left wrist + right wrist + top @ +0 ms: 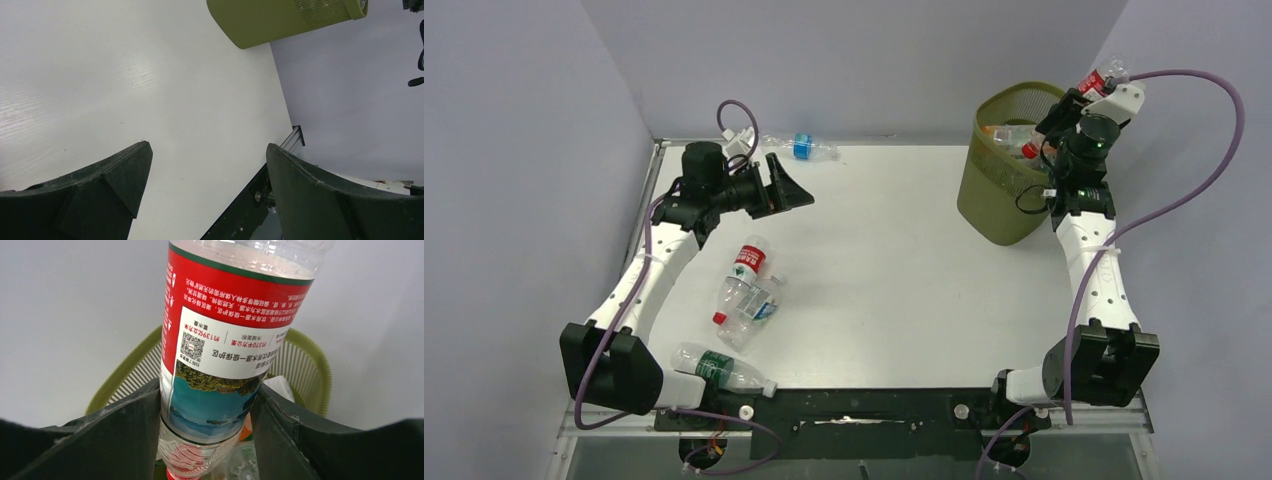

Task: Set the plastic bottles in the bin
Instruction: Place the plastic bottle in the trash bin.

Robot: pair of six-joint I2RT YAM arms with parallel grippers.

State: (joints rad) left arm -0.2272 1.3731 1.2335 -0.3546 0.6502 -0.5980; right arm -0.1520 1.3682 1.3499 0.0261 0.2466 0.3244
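Note:
The olive-green mesh bin [1004, 190] stands at the far right of the table. My right gripper [1069, 105] is over its rim, shut on a clear bottle with a red label [1102, 77]. In the right wrist view this bottle [225, 335] sits between my fingers [130, 425], red cap pointing down into the bin [127, 372]. Bottles [1014, 137] lie inside the bin. Three bottles lie at the near left: a red-labelled one [750, 260], a crushed clear one [752, 308] and a green-labelled one [720, 367]. A blue-labelled bottle [805, 147] lies at the far edge. My left gripper [792, 190] is open and empty above the table.
Grey walls close the table at the left, back and right. In the left wrist view the left gripper [207, 150] looks across bare white table [150, 90] toward the bin [280, 20]. The black front rail [874, 405] runs along the near edge.

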